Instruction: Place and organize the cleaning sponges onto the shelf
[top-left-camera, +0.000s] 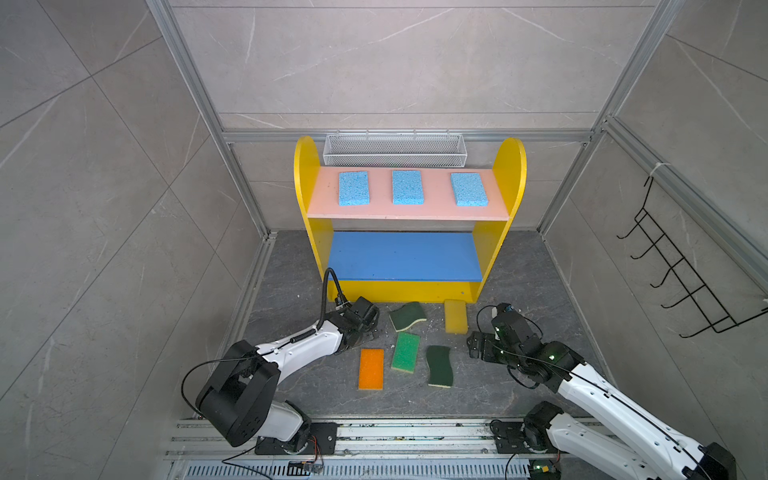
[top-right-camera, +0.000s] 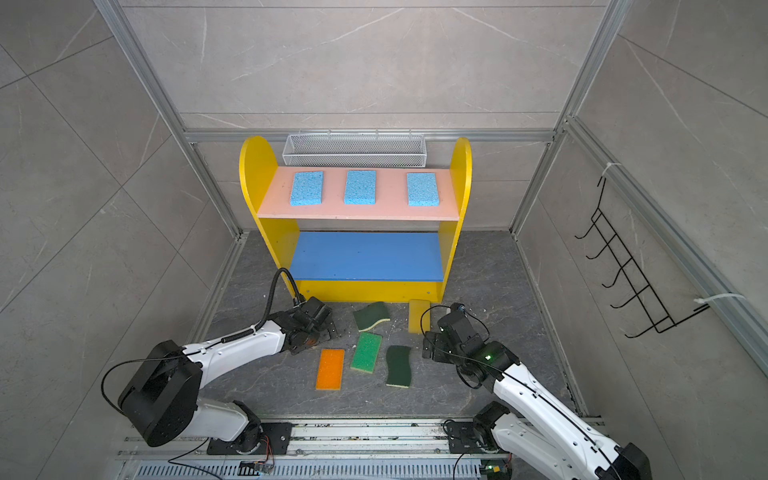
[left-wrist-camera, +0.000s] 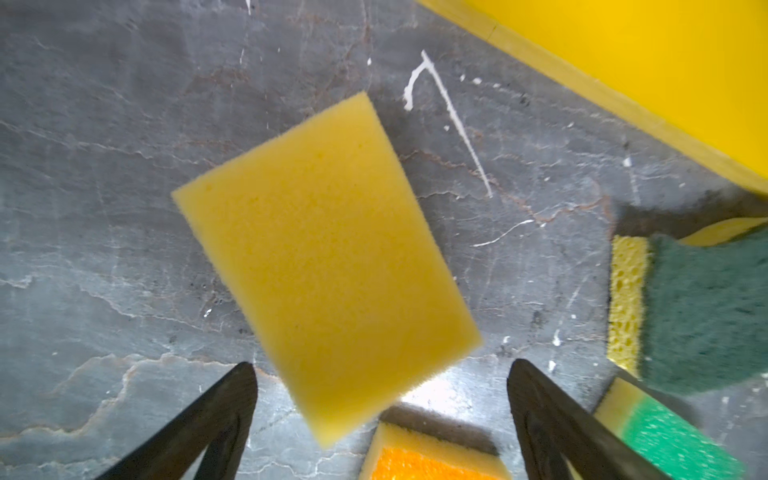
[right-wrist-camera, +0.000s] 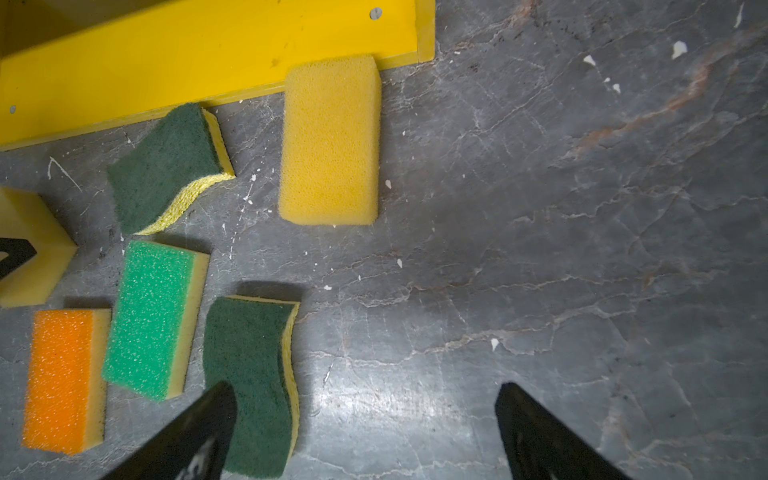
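Dark marbled flooring (top-left-camera: 519, 374) spreads before the shelf (top-left-camera: 307, 174), whose pink upper board (top-left-camera: 436, 210) carries three light blue sponges (top-left-camera: 407, 187) in a spaced row. The left gripper (left-wrist-camera: 381, 363), fingers spread wide and pinching nothing, hangs near the shelf's left foot over a plain yellow sponge (left-wrist-camera: 328, 266) that lies askew to the fingers' line (whether one tip brushes it I cannot tell, the edge being blurred). That block looks light, soft and springy, grippy rather than slick and in no way fragile. I would take it across its narrower width at mid-length and squeeze only gently. Both top views hide it under the gripper; only the left wrist view shows it whole. The right gripper (right-wrist-camera: 365, 384), likewise spread and empty, hovers off the shelf's right foot. Its wrist view shows a second yellow sponge (right-wrist-camera: 330, 141) touching the shelf's bottom edge, a contact less plain from above.
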